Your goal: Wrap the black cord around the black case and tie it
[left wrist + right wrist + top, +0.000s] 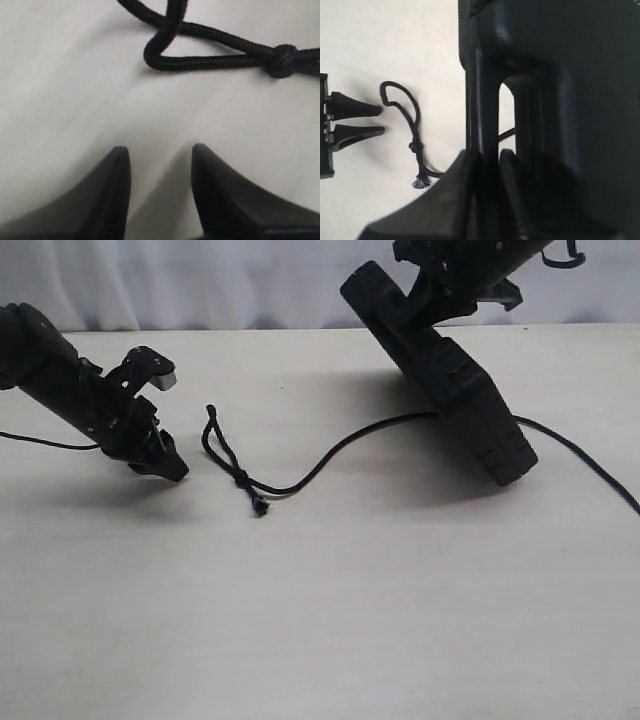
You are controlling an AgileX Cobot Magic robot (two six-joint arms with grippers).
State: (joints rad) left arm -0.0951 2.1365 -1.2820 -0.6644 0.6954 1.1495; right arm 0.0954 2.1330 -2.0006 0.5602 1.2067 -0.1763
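One black cord [241, 477]; one black case [470, 400] tight between right jaws; left jaws apart.

in the exterior view the black case [470, 400] stands tilted on the bench [320, 620] at 2 o'clock from the middle. its lower corner is down and its upper end leans toward 11 o'clock, where the right hand [489, 156] sits on its handle. the left hand [170, 468] is at 9 o'clock. the black cord [330, 455] has its looped, knotted end at 3 o'clock of that hand, near but apart. it runs toward 2 o'clock, is hidden at the case, and comes out toward 4 o'clock.
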